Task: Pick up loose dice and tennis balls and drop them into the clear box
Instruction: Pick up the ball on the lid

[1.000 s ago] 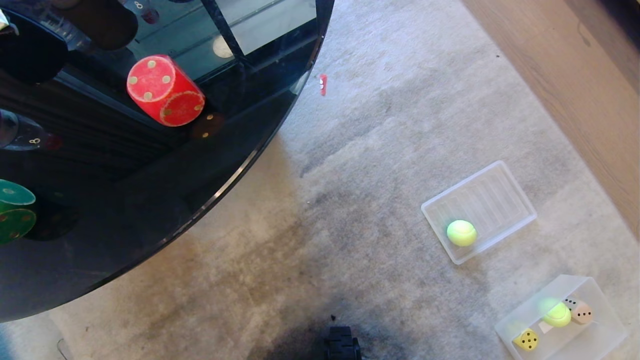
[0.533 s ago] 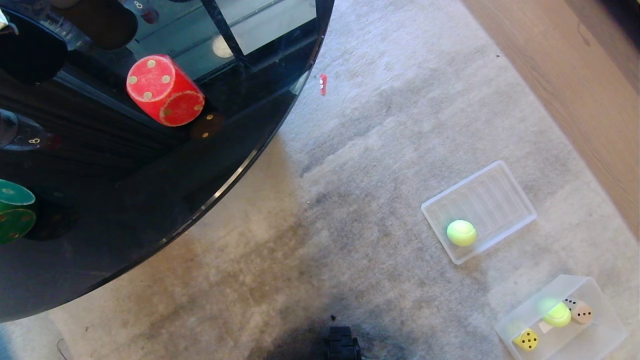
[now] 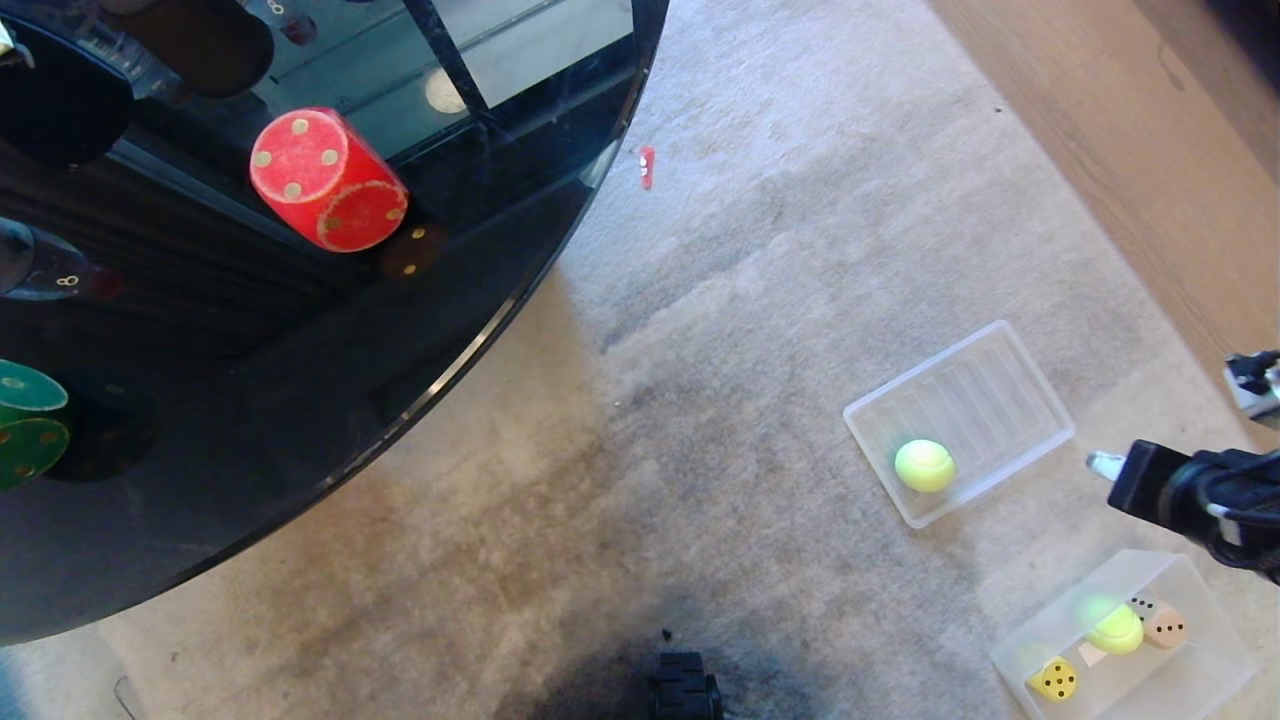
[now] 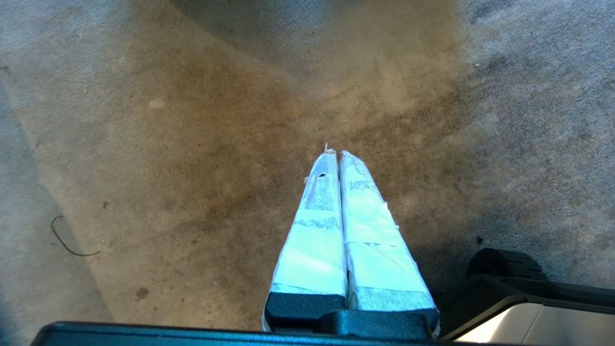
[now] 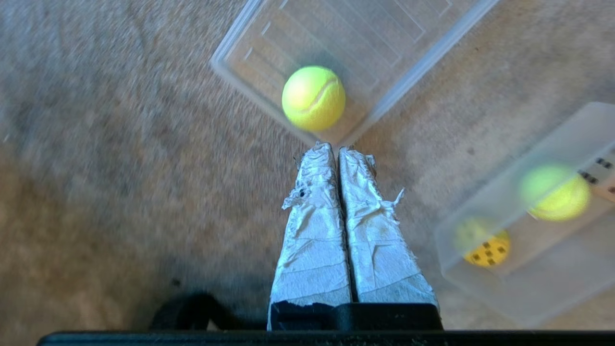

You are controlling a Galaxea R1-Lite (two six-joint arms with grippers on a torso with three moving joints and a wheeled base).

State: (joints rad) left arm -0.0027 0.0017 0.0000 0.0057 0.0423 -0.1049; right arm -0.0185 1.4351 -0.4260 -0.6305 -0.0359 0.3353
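Grey carpet [image 3: 760,300] covers the floor beside a round black glass table [image 3: 200,420], which carries a red die [image 3: 325,180] and a green die [image 3: 30,425]. On the carpet a frosted clear box [image 3: 1190,680] holds one yellow-green tennis ball [image 3: 1113,628], a yellow die [image 3: 1053,680] and a tan die [image 3: 1165,628]. Near it, a flat ridged clear tray [image 3: 985,390] holds the second tennis ball [image 3: 923,465]. The right gripper [image 5: 335,150], jaws pressed together and empty, hangs just beside the tray. The left gripper [image 4: 335,154], also closed and empty, points at bare carpet.

Four dice show, one red [image 3: 325,180], one green [image 3: 30,425], one yellow [image 3: 1053,680] and one tan [image 3: 1165,628], with two tennis balls [image 3: 924,465] (the second [image 3: 1115,628] being boxed), one clear box [image 3: 1215,640] and one shallow ridged tray [image 3: 1000,385].
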